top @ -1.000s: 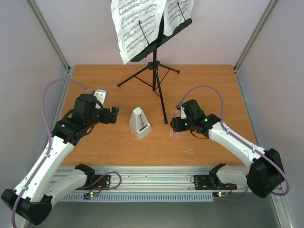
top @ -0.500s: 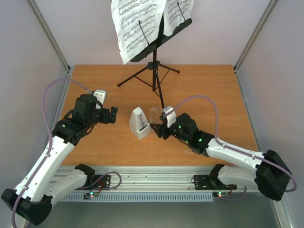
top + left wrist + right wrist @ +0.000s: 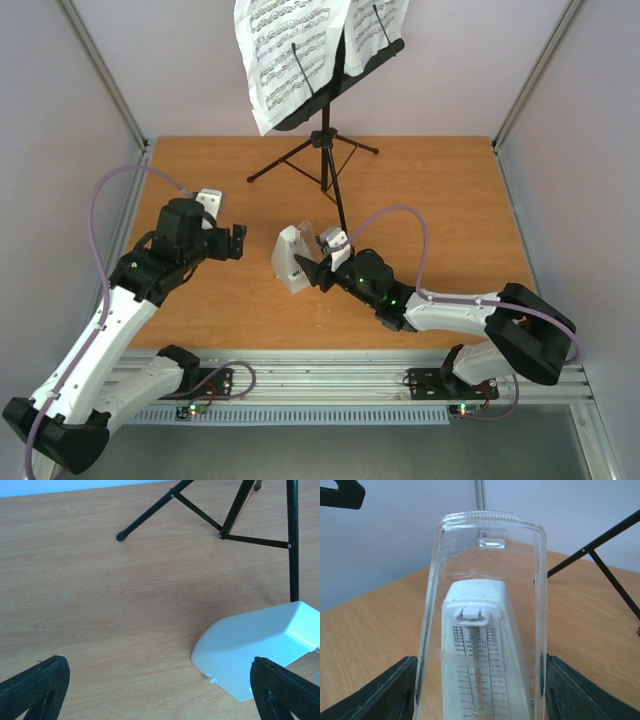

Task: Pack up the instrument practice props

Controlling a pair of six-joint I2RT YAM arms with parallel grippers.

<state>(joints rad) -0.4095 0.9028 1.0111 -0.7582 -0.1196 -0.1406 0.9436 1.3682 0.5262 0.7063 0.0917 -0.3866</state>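
Observation:
The pale grey metronome [image 3: 288, 259] stands mid-table; it shows in the left wrist view [image 3: 260, 647] and the right wrist view [image 3: 480, 645]. My right gripper [image 3: 318, 262] is shut on the clear plastic cover [image 3: 482, 550] and holds it right against the metronome's scale face. My left gripper [image 3: 237, 242] is open and empty, left of the metronome. The black music stand [image 3: 325, 140] stands at the back with white sheet-music pages [image 3: 290, 50] on its desk.
The tripod's legs [image 3: 200, 515] spread over the wooden table [image 3: 450, 190] just behind the metronome. Grey walls enclose the table on three sides. A metal rail [image 3: 320, 375] runs along the near edge.
My right arm has swung left across the table, carrying the clear cover up to the metronome's face. The left arm has not moved.

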